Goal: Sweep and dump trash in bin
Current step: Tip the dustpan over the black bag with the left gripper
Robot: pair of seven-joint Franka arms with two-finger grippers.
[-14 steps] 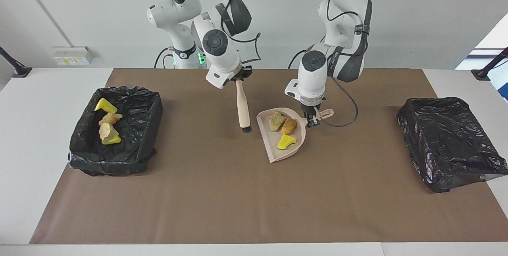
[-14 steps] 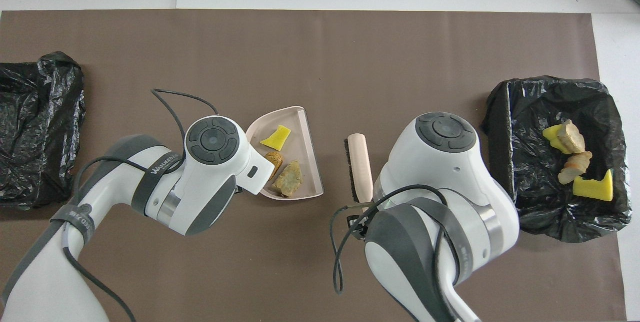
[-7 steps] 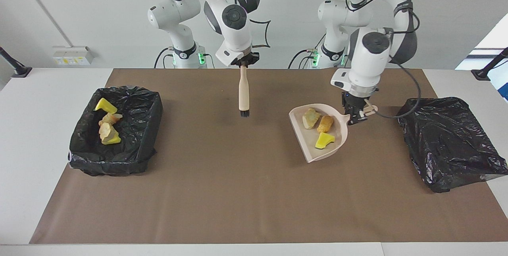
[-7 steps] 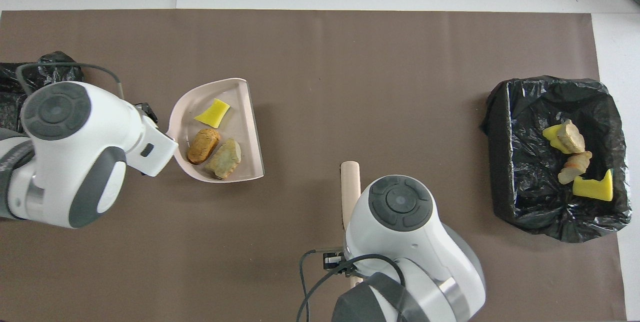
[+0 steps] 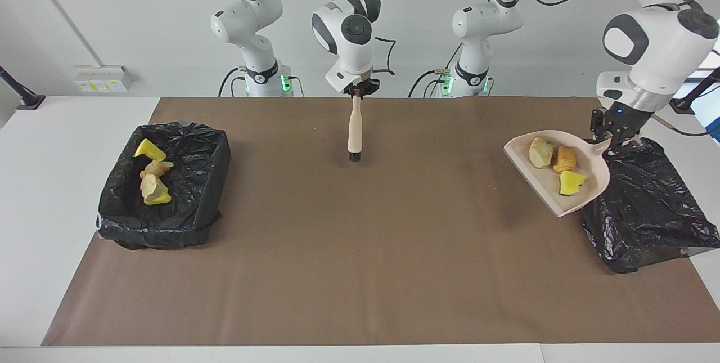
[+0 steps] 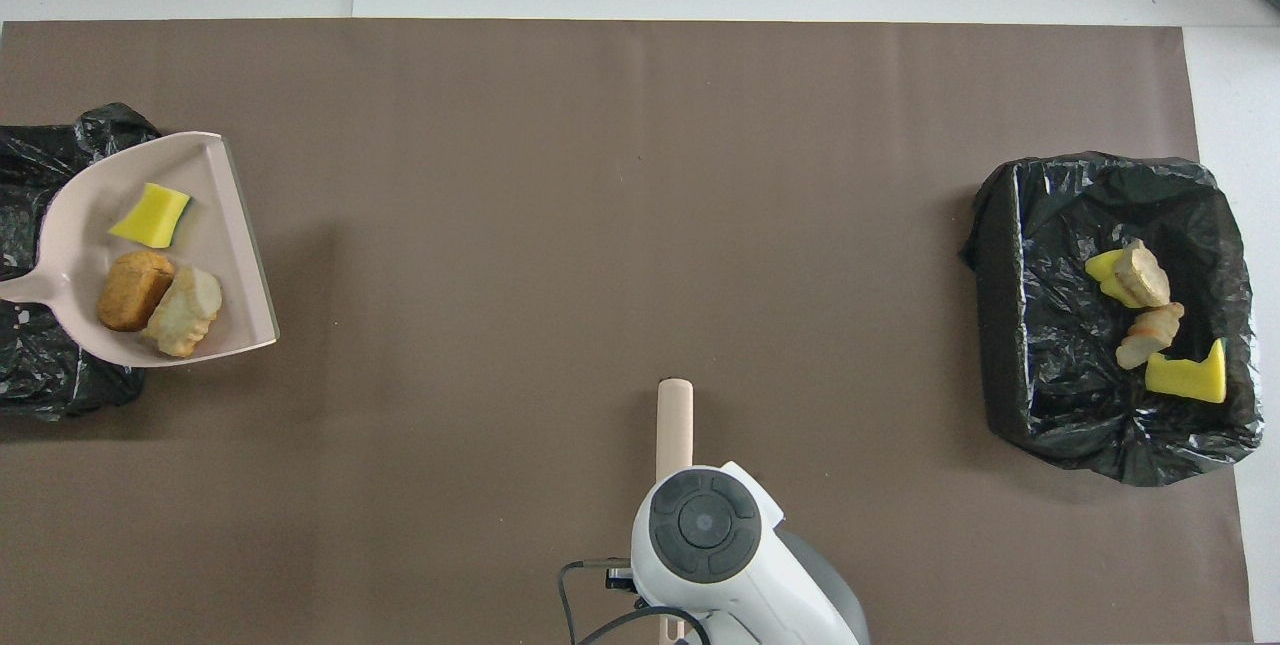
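My left gripper (image 5: 615, 140) is shut on the handle of the beige dustpan (image 5: 562, 183) and holds it in the air over the edge of the black-lined bin (image 5: 652, 211) at the left arm's end. In the pan lie three pieces of trash: a pale tan lump (image 5: 540, 152), an orange-brown lump (image 5: 565, 158) and a yellow sponge piece (image 5: 571, 183). The overhead view shows the pan (image 6: 215, 225) with the same pieces, the yellow one (image 6: 150, 215) among them. My right gripper (image 5: 355, 92) is shut on the brush (image 5: 354, 132), which hangs bristles down over the mat.
A second black-lined bin (image 5: 185, 194) at the right arm's end holds several yellow and tan pieces (image 5: 151, 183); it also shows in the overhead view (image 6: 1050, 255). A brown mat (image 5: 360, 250) covers the table.
The left arm carried the loaded dustpan from the middle of the mat to the bin at its own end. The right arm drew the brush back toward the robots.
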